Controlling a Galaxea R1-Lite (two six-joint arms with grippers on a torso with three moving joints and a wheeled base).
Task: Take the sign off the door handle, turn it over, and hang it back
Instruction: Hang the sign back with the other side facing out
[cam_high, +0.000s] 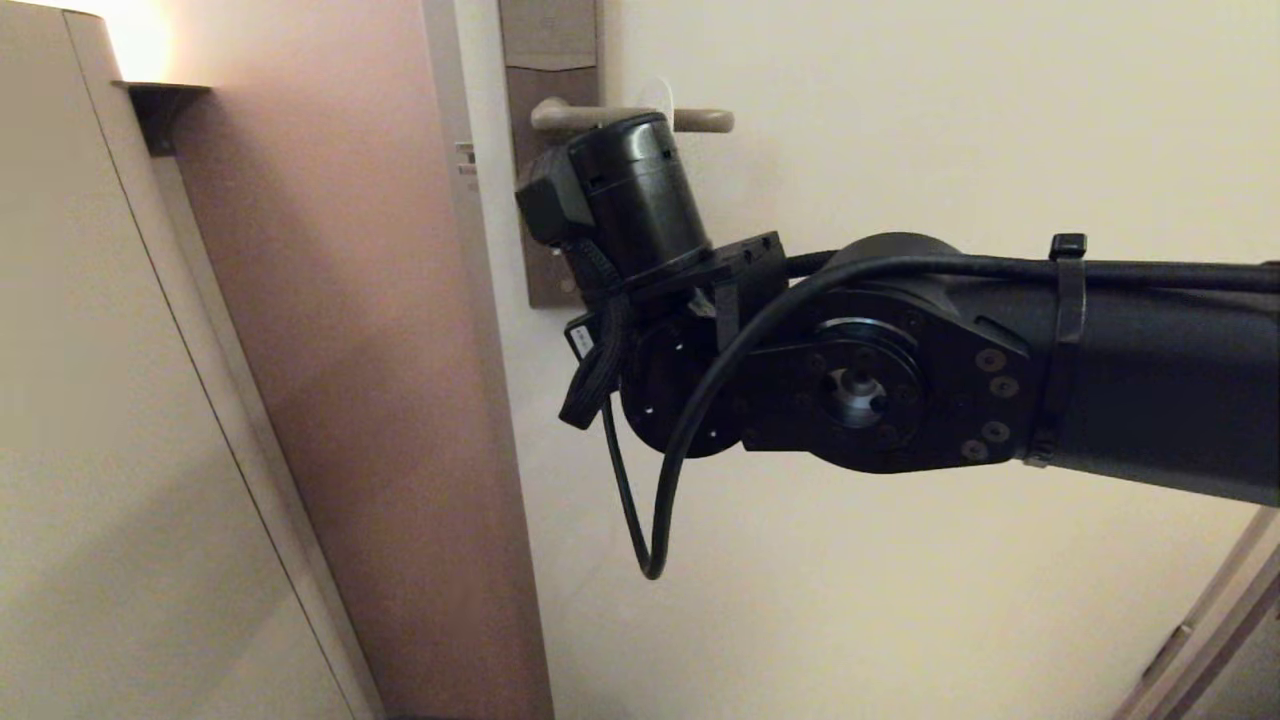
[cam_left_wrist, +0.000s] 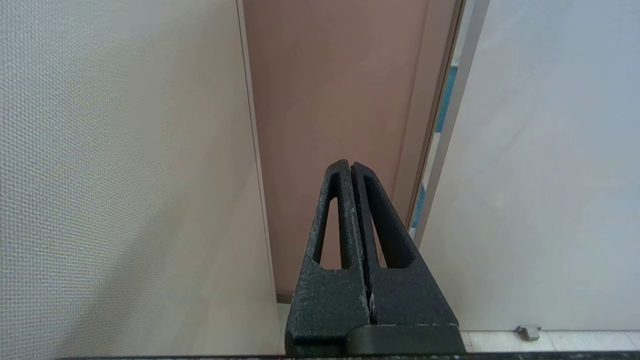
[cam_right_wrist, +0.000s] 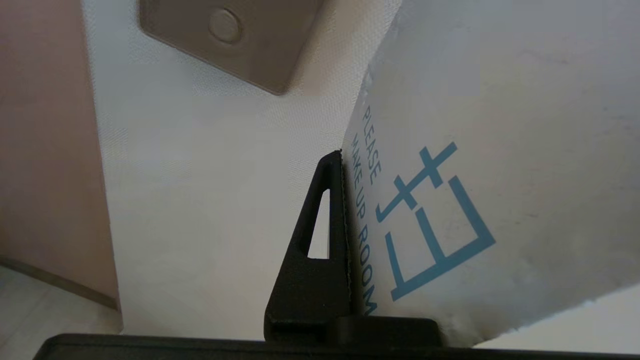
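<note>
Likely hotel: "MAKE UP ROOM" sign (cam_right_wrist: 450, 150).

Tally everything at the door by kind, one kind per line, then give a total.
Signs: 1, the sign, white "PLEASE MAKE UP ROOM" side showing, clamped in the right tool.
Door handles: 1, the door handle.
Backplates: 1, the backplate.
Tools: 2, counting the left tool, shut and empty, away from the handle.
Total: 5.

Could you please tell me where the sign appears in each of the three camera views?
Head view: the sign shows only as a pale sliver over the door handle, above the right wrist.
Left wrist view: not in it.
Right wrist view: white "PLEASE MAKE UP ROOM" face, against the right gripper.
Shared landmark: backplate.
</note>
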